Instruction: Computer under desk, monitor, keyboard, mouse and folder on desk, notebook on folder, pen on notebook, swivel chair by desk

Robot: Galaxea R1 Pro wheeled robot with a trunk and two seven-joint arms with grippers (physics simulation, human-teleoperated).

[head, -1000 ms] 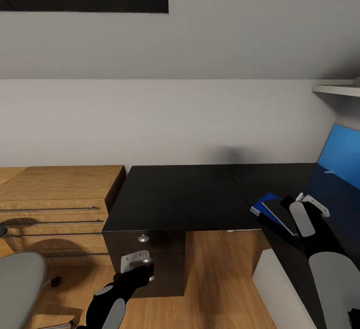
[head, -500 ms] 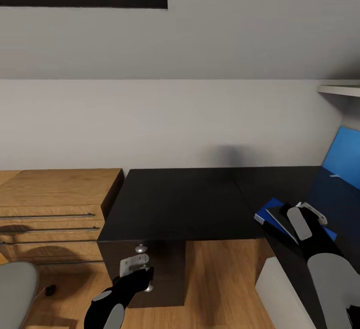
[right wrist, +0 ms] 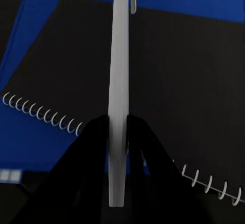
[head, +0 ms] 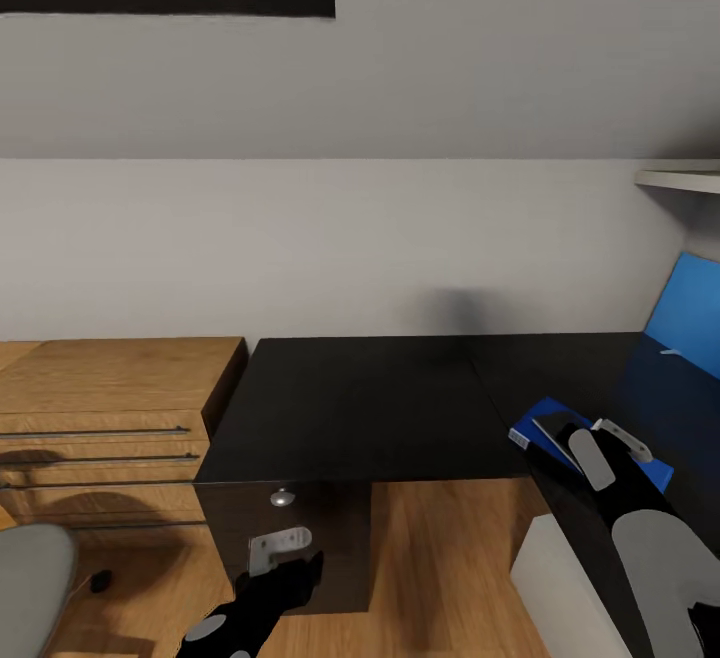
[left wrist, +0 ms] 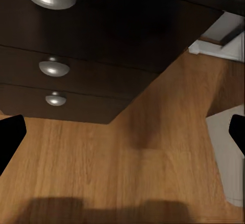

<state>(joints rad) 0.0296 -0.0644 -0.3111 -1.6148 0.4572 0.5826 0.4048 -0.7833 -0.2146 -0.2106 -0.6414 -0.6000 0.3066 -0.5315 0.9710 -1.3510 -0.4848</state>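
Firstly, from the head view, the right arm reaches forward and up along the right side, and its right hand is over the dark notebook. This notebook lies on the blue folder, near the front edge of the black tabletop. A blue monitor stands further back at the right edge. The left arm is low, in front of the drawer unit under the tabletop, and the left hand points toward the drawers. A grey swivel chair is at the lower left, near a wooden dresser.

Next, in the left wrist view, the two black fingertips stand wide apart and hold nothing. Between them I see the wooden floor and three round drawer knobs.

Finally, in the right wrist view, the black fingers are pressed from both sides on a thin white pen. The pen is held over the spiral-bound notebook, with the folder showing around it. I cannot tell whether the pen touches the notebook.
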